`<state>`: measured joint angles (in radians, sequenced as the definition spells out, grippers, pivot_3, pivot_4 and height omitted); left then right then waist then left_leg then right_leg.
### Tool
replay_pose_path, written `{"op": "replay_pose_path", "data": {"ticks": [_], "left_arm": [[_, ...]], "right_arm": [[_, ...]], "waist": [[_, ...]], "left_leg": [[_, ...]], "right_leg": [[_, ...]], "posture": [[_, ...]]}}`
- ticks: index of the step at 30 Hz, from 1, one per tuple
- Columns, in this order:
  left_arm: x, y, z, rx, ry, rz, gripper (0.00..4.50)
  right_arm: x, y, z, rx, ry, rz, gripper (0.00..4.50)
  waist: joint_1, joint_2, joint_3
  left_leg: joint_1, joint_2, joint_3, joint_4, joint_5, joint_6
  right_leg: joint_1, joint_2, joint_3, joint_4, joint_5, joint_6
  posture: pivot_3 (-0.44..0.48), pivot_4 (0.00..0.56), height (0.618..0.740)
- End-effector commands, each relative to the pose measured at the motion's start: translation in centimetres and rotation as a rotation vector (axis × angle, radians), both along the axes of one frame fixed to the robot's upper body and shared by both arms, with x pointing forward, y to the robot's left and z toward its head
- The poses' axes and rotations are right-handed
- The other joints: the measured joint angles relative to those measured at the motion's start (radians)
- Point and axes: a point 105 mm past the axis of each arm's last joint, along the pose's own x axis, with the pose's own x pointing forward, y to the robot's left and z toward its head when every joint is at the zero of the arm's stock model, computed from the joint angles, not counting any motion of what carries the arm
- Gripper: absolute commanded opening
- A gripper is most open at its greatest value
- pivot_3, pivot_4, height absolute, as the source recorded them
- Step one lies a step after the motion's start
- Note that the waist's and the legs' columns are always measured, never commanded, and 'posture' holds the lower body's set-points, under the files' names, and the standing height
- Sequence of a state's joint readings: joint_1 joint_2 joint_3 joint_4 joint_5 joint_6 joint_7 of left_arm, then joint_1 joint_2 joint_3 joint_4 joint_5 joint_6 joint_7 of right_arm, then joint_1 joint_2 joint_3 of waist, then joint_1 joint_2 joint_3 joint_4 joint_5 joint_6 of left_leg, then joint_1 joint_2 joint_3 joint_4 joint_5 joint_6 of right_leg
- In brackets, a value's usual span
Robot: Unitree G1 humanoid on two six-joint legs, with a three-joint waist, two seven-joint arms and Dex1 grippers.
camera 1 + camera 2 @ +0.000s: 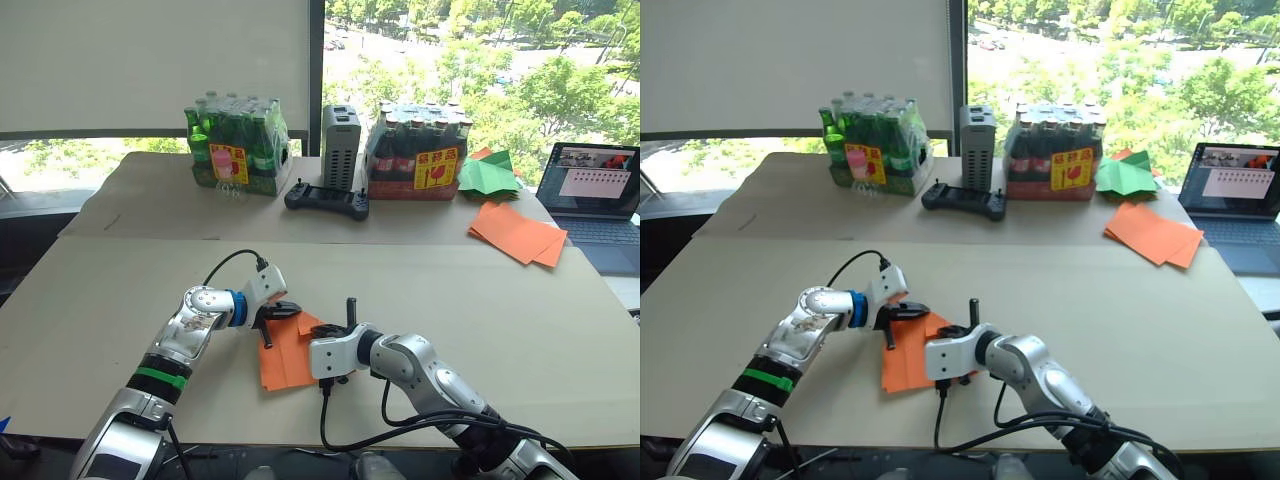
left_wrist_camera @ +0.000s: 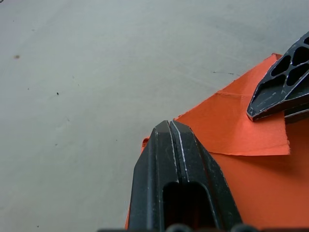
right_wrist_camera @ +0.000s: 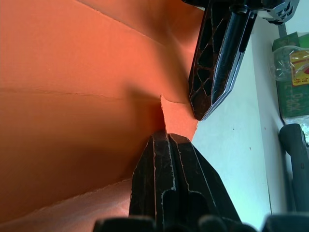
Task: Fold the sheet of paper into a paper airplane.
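The orange sheet of paper (image 1: 283, 362) lies flat on the near table, with a corner flap (image 2: 231, 130) folded over at its far end. My left gripper (image 2: 170, 126) is shut, its tip resting at the flap's edge where paper meets table. From the other side my right gripper (image 3: 165, 136) is also shut and touches the same flap a short way off. The two tips nearly meet over the paper's far corner. I cannot tell whether either one pinches paper. No paper airplane shape shows.
On the far table stand a pack of green bottles (image 1: 237, 150), a grey box (image 1: 340, 145), a pack of dark bottles (image 1: 415, 152) and a black controller (image 1: 327, 201). A pile of orange sheets (image 1: 517, 233), a green paper shape (image 1: 487, 175) and a laptop (image 1: 592, 190) are at the right.
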<state>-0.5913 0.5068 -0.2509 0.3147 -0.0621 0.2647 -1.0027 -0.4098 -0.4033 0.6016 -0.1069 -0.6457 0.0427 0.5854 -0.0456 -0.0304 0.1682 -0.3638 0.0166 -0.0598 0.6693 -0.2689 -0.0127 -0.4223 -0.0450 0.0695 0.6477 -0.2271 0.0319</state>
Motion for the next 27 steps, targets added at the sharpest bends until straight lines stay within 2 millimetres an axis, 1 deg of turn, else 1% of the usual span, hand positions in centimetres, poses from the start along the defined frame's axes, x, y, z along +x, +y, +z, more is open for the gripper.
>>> {"op": "replay_pose_path", "data": {"ticks": [1,3,4,6,8,11,13,14,19,20,24,27], "left_arm": [[-0.1,0.1,-1.2,0.063,0.023,-0.001,0.00],[-0.2,0.2,-1.6,0.073,0.026,-0.004,0.00],[-0.2,0.3,-1.7,0.078,0.028,-0.006,0.00],[-0.2,0.3,-1.8,0.082,0.028,-0.007,0.00],[-0.2,0.3,-1.8,0.082,0.028,-0.010,0.00],[-0.2,0.2,-1.9,0.081,0.026,-0.013,0.00],[-0.2,0.1,-1.9,0.080,0.025,-0.015,0.00],[-0.2,0.1,-1.9,0.077,0.024,-0.015,0.00],[-0.1,0.0,-1.7,0.070,0.017,-0.013,0.00],[-0.1,-0.1,-1.7,0.069,0.016,-0.014,0.00],[-0.1,-0.2,-1.5,0.067,0.009,-0.017,0.00],[-0.2,0.0,-1.5,0.071,0.007,-0.015,0.00]], "right_arm": [[-0.3,0.6,0.9,0.033,-0.015,0.023,0.30],[-0.4,0.7,1.3,0.067,0.009,0.017,0.93],[-0.5,0.7,1.9,0.109,0.042,0.005,1.26],[-0.7,0.9,3.0,0.194,0.119,-0.006,1.95],[-1.4,1.2,4.1,0.277,0.235,0.006,2.62],[-1.8,1.3,6.4,0.406,0.387,0.024,2.62],[-0.8,1.1,7.3,0.478,0.431,-0.023,2.62],[-0.3,0.8,7.1,0.483,0.445,-0.053,2.00],[1.6,0.9,5.2,0.464,0.505,-0.152,0.29],[2.0,1.1,4.9,0.461,0.510,-0.165,0.03],[3.2,1.3,3.5,0.449,0.530,-0.225,0.03],[3.4,1.5,2.9,0.440,0.540,-0.234,0.03]], "waist": [[0.001,0.000,0.000],[0.000,0.000,0.000],[0.001,0.000,-0.001],[0.001,0.000,-0.001],[0.001,0.000,-0.001],[0.002,0.000,-0.001],[0.001,0.000,-0.001],[0.002,0.000,-0.001],[0.002,0.000,-0.001],[0.002,0.000,-0.001],[0.002,0.000,-0.001],[0.002,0.000,-0.001]], "left_leg": [[0.000,0.000,0.000,0.000,0.000,0.000],[0.001,0.000,0.000,0.000,0.000,0.000],[0.001,0.000,0.000,0.000,0.000,0.000],[0.001,0.000,0.000,0.000,0.000,0.000],[0.001,0.000,0.000,0.000,0.000,0.000],[0.001,0.000,-0.001,0.000,0.000,0.000],[0.001,0.000,-0.001,0.000,0.000,0.000],[0.002,0.000,-0.001,0.000,0.000,0.000],[0.002,0.000,0.000,0.000,0.000,0.000],[0.002,0.000,0.000,0.000,0.000,0.000],[0.001,0.000,0.000,0.000,0.000,0.000],[0.001,0.000,0.000,0.000,0.000,0.000]], "right_leg": [[0.000,0.000,0.000,0.000,0.000,0.000],[0.001,0.000,0.000,0.000,0.000,0.000],[0.001,0.000,0.000,0.000,0.000,0.000],[0.001,0.000,0.000,0.000,0.000,0.000],[0.001,0.000,0.000,0.000,0.000,0.000],[0.001,0.000,0.000,0.001,0.000,0.000],[0.001,0.000,0.000,0.001,0.000,0.000],[0.002,0.000,0.000,0.001,0.000,0.000],[0.001,0.000,0.000,0.001,0.000,0.000],[0.001,0.000,0.000,0.001,0.000,0.000],[0.001,0.000,0.000,0.001,0.000,0.000],[0.001,0.000,0.000,0.001,0.000,0.000]], "posture": [[0.000,0.150,0.733],[0.000,0.150,0.733],[0.000,0.150,0.733],[0.000,0.150,0.733],[0.000,0.150,0.733],[0.000,0.150,0.733],[0.000,0.150,0.733],[0.000,0.150,0.733],[0.000,0.150,0.733],[0.000,0.150,0.733],[0.000,0.150,0.733],[0.000,0.150,0.733]]}}
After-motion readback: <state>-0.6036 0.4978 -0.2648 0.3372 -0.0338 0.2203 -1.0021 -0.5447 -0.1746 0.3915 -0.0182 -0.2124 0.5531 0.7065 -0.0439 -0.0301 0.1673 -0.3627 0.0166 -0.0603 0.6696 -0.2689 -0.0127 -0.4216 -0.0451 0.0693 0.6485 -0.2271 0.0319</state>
